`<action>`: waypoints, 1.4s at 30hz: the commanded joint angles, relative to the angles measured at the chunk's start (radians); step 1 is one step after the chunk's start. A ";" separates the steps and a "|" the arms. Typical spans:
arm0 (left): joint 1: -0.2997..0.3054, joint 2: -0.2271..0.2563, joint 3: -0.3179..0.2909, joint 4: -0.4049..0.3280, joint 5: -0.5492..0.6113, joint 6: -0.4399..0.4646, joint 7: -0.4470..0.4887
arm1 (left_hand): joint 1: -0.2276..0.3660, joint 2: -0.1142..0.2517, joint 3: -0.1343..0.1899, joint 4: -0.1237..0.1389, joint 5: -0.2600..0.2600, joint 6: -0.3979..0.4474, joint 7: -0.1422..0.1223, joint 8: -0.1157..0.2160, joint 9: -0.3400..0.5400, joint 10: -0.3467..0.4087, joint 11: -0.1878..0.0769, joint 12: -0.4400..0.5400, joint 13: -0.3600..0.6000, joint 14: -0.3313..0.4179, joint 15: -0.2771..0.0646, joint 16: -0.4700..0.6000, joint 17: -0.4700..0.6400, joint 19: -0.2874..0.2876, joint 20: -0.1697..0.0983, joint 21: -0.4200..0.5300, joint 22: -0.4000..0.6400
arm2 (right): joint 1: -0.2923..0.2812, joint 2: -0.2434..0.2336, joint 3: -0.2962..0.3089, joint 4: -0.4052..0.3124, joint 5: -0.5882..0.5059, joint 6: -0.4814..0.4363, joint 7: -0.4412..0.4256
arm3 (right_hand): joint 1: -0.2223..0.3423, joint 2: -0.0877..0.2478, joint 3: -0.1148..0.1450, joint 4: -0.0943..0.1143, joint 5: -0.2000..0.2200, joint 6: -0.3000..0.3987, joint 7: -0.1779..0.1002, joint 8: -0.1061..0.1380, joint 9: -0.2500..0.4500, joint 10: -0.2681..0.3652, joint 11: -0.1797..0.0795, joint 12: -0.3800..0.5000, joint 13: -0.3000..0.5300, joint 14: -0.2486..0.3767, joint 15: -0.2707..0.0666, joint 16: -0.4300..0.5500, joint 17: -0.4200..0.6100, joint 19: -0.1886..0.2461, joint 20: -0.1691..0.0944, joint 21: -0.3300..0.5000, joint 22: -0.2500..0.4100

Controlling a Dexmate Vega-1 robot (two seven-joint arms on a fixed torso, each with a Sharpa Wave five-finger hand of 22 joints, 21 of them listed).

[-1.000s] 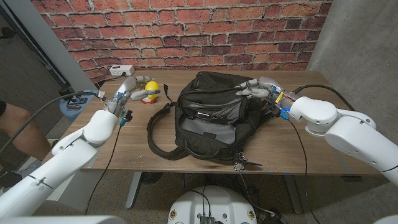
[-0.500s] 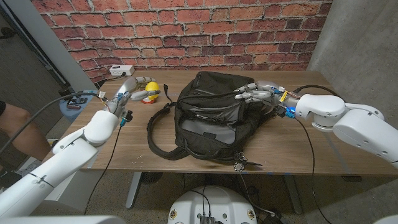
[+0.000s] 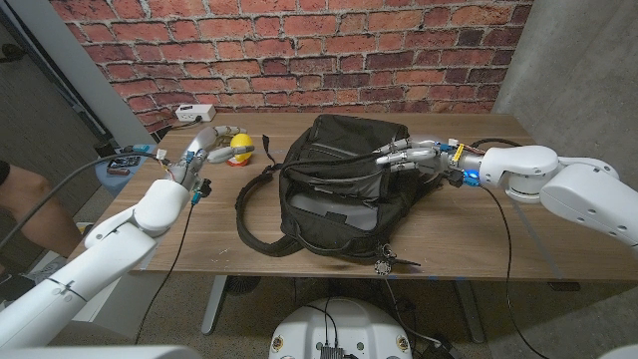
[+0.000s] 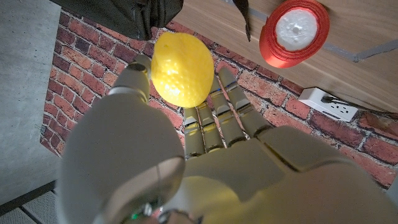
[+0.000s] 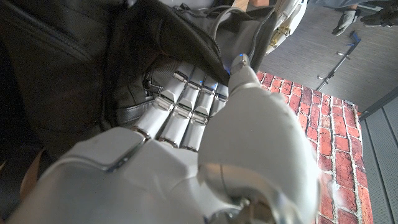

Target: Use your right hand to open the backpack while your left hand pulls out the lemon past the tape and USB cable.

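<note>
Holding lemon (image 4: 181,68), left hand (image 4: 186,149); no writing legible

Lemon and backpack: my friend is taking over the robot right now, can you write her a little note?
Left hand: holds the lemon at the table's far left, beside the red tape roll.
Right hand: fingers on the backpack's upper right edge, touching the fabric.
Done: lemon is out of the backpack.
Left: probably set the lemon down and let go of the backpack.
USB cable: cannot tell where it is.
</note>
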 commanded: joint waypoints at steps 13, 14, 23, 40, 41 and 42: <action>0.003 0.021 0.004 0.004 -0.028 0.016 0.015 | 0.066 0.072 0.010 0.005 0.007 -0.002 0.003 0.000 0.012 -0.006 -0.004 0.003 0.207 -0.003 0.002 -0.003 0.002 -0.010 -0.001 0.007 0.002 | 0.033 -0.017 -0.028 0.110 0.149 0.061 0.209 | -0.016 -0.009 -0.002 -0.015 0.004 -0.123 0.041 0.002 0.005 -0.147 0.091 -0.076 0.003 -0.124 0.039 -0.028 0.013 -0.081 0.058 -0.047 0.004; 0.005 0.021 0.003 0.002 -0.028 0.017 0.016 | 0.066 0.072 0.010 0.004 0.007 -0.002 0.003 0.000 0.012 -0.007 -0.002 0.003 0.207 -0.004 0.001 -0.003 0.002 -0.011 0.000 0.007 0.001 | 0.034 -0.017 -0.029 0.110 0.148 0.062 0.208 | -0.018 -0.010 -0.003 -0.014 0.004 -0.126 0.044 0.004 0.004 -0.150 0.094 -0.078 0.004 -0.138 0.048 -0.031 0.013 -0.084 0.060 -0.050 0.004; 0.009 0.019 -0.003 0.003 -0.037 0.021 0.023 | 0.066 0.072 0.011 0.003 0.007 -0.001 0.004 0.000 0.013 -0.005 -0.004 0.003 0.207 -0.003 0.001 -0.004 0.003 -0.012 -0.001 0.010 0.001 | 0.054 0.001 -0.048 0.147 0.175 0.072 0.257 | -0.022 -0.012 -0.004 -0.014 0.005 -0.180 0.060 0.003 0.004 -0.191 0.125 -0.100 0.010 -0.176 0.079 -0.031 0.017 -0.111 0.082 -0.067 0.004; 0.020 -0.013 -0.011 0.009 -0.035 -0.001 0.071 | 0.066 0.073 0.012 0.002 0.008 0.000 0.004 -0.001 0.015 -0.005 -0.004 0.002 0.207 -0.002 0.001 -0.004 0.005 -0.014 -0.001 0.015 -0.001 | -0.005 0.021 0.007 0.173 0.173 0.169 0.223 | -0.037 -0.008 -0.007 -0.008 0.005 -0.174 0.054 0.022 0.002 -0.190 0.108 -0.105 0.016 -0.181 0.062 -0.021 0.020 -0.110 0.077 -0.073 0.005; 0.020 -0.015 -0.011 0.010 -0.035 -0.004 0.072 | 0.066 0.073 0.012 0.002 0.008 -0.001 0.005 -0.001 0.015 -0.005 -0.004 0.002 0.206 -0.002 0.001 -0.004 0.006 -0.015 -0.001 0.015 -0.001 | -0.013 0.025 0.014 0.175 0.170 0.182 0.217 | -0.040 -0.008 -0.008 -0.006 0.005 -0.169 0.053 0.024 0.002 -0.186 0.103 -0.103 0.016 -0.180 0.062 -0.019 0.020 -0.107 0.074 -0.073 0.006; 0.021 -0.019 -0.011 0.011 -0.037 -0.006 0.075 | 0.066 0.074 0.013 0.002 0.008 -0.001 0.005 -0.001 0.015 -0.004 -0.004 0.002 0.206 -0.002 0.001 -0.004 0.006 -0.015 -0.001 0.016 -0.001 | -0.025 0.026 0.023 0.176 0.159 0.199 0.203 | -0.049 -0.007 -0.010 -0.001 0.004 -0.168 0.052 0.025 0.002 -0.184 0.101 -0.103 0.017 -0.179 0.059 -0.018 0.020 -0.105 0.071 -0.072 0.006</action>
